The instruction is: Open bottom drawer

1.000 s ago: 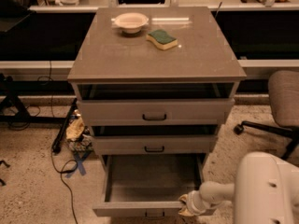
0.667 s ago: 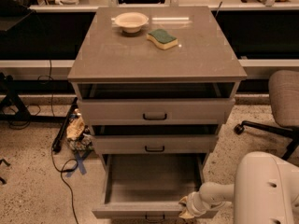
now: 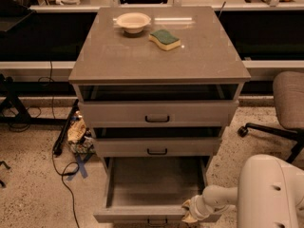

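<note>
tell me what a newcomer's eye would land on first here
The bottom drawer stands wide open at the foot of the cabinet, showing its plain grey inside, with the end effector at the right end of its front edge. The robot's white body fills the lower right corner. On the cabinet top a pale bowl and a green-and-yellow sponge sit side by side.

Cabinet (image 3: 156, 56): 1, grey-beige, flat top.
Drawers: 3 in one stack, namely top drawer (image 3: 114, 114), middle drawer (image 3: 118, 147) and bottom drawer (image 3: 152, 182). The bottom one stands pulled out.
Black bar handles (image 3: 157, 119): 3, one per drawer front; the lowest is just above the frame edge.
Bowl (image 3: 133, 22): 1, on the cabinet top.
Sponge (image 3: 165, 39): 1, green over yellow, just beside the bowl.
Office chair (image 3: 289, 103): 1, at right.
Robot arm (image 3: 219, 197): 1.
Gripper (image 3: 192, 212): 1, at the right end of the bottom drawer's front.
</note>
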Tool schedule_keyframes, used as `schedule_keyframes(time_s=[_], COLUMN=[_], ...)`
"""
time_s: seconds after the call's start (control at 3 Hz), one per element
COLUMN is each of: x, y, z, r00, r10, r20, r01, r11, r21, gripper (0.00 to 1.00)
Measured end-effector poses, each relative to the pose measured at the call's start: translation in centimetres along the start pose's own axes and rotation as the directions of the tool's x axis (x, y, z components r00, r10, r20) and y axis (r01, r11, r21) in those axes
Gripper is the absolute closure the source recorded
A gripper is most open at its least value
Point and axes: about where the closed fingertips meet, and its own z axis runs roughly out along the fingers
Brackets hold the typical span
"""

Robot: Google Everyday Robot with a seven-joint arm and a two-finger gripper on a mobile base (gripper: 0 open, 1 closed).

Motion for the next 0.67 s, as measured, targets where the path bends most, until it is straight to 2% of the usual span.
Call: schedule_keyframes(time_s=[0.67], x=[-0.08], y=[0.17], z=[0.07], r00=[1.0], r10=[0.0], r20=[0.001], r01=[0.0], r11=[1.0], r21=[-0.003], gripper=[0.15])
